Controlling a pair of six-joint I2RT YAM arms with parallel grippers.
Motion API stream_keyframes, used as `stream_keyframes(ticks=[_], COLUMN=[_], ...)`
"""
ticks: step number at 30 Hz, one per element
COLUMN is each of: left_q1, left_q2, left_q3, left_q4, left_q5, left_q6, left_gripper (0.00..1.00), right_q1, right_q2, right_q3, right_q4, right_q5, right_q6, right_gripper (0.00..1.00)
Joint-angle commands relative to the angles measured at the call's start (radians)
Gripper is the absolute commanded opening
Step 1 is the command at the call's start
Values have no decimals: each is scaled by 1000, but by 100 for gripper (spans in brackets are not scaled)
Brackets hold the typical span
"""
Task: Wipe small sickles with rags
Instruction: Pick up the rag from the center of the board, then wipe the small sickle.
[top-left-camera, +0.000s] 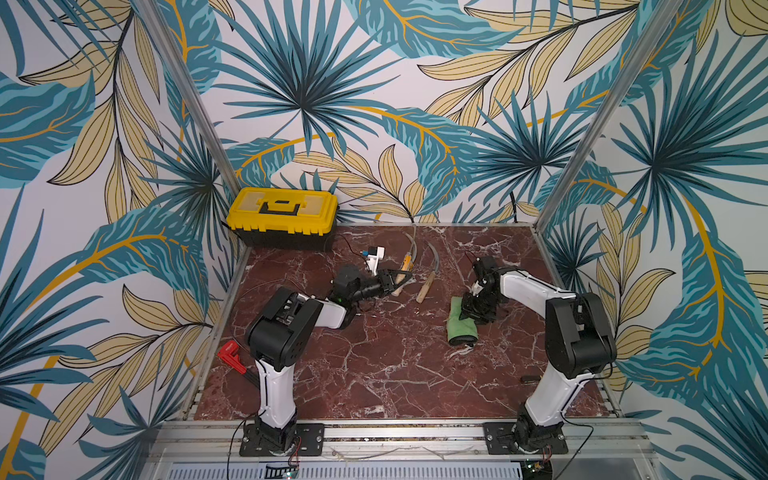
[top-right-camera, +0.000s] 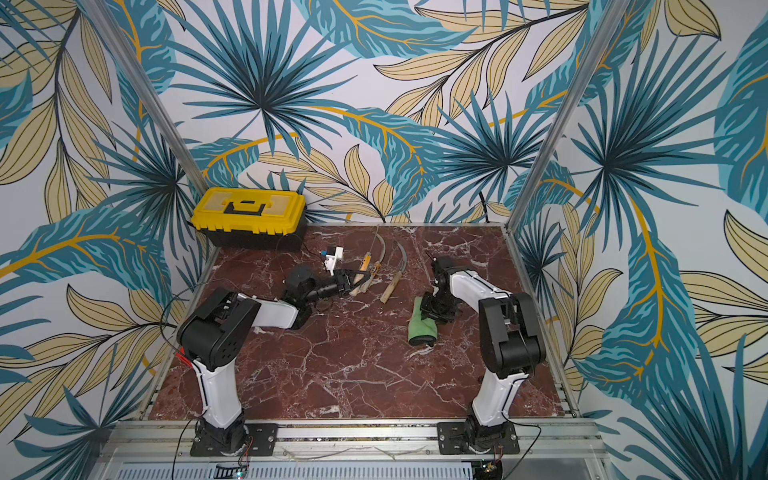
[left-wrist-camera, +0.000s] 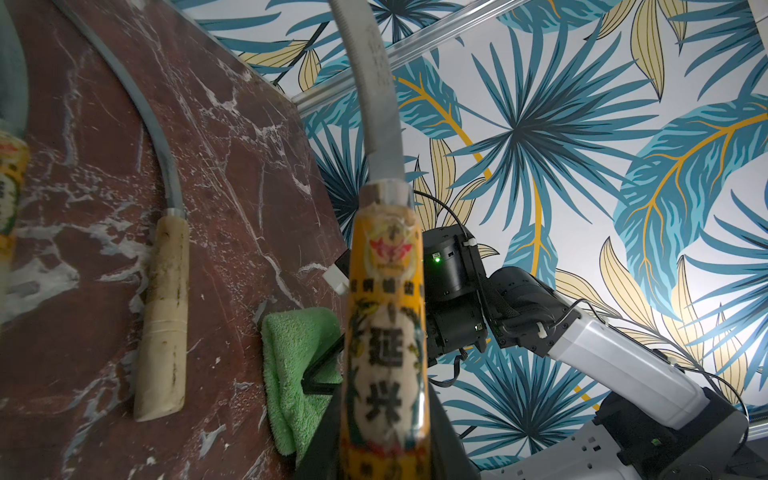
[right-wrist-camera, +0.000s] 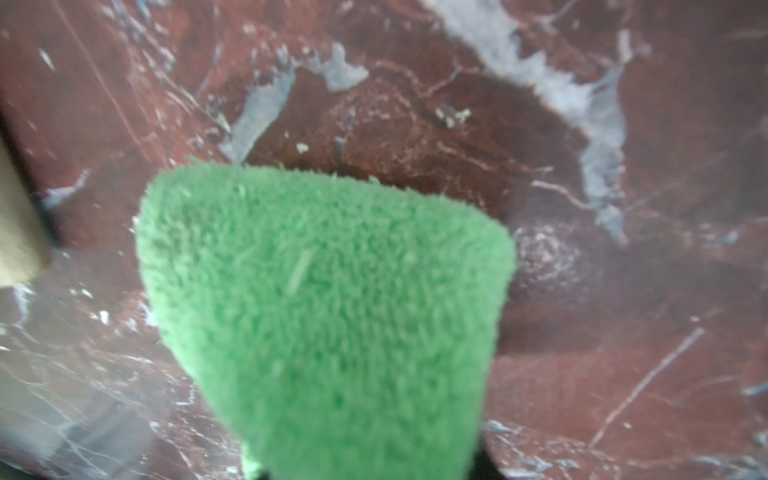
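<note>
Wiping not yet begun: labelled sickle (left-wrist-camera: 384, 332) is clamped by its handle in left gripper (top-left-camera: 392, 279); rag (top-left-camera: 461, 322), on table (top-left-camera: 395, 374) near the right arm, is pinched at one end by right gripper (top-left-camera: 473, 309). Blade and rag are seen well apart. Plain sickle (left-wrist-camera: 164, 311) and third sickle (left-wrist-camera: 12, 187) are left lying, unwiped.

Three sickles (left-wrist-camera: 164, 311), one rag (top-left-camera: 457, 328), one toolbox (top-left-camera: 282, 212)

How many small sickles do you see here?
3. The left gripper holds the first labelled sickle; the second labelled sickle and the plain-handled sickle lie on the table nearby. None seems hidden.
</note>
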Motion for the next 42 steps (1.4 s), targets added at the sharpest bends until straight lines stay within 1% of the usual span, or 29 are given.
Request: stream_keyframes(ticks=[1, 3, 7, 13, 17, 22, 26, 29, 37, 42], left_q1=[8, 10, 9, 4, -18, -69, -110, -122, -141, -154], left_q2=[-27, -29, -31, -29, -38, -23, -25, -39, -67, -64], left_q3=[-2, -6, -15, -27, -40, -36, -33, -50, -75, -79], left_q4=[47, 56, 91, 186, 241, 329, 336, 336, 336, 336], left_q5=[14, 14, 18, 26, 25, 30, 38, 32, 2, -4], left_q6=[6, -1, -32, -117, -157, -219, -226, -227, -229, -232], left_gripper=[0, 0, 0, 0, 0, 0, 0, 0, 0, 0], right_q1=[-2, -2, -2, -4, -5, -5, -5, -10, -30, -38], right_q2=[5, -16, -71, -137, -154, -127, -84, -49, 37, 77], right_q3=[4, 9, 39, 133, 206, 327, 434, 501, 589, 603], right_q4=[26, 28, 9, -46, -54, -60, -52, -42, 4, 78], right_q5=[5, -8, -29, -67, -98, -125, -140, -144, -149, -192], right_q6=[10, 5, -13, -42, -51, -57, -46, -32, 50, 77], right_gripper=[23, 16, 10, 8, 7, 7, 6, 6, 6, 6])
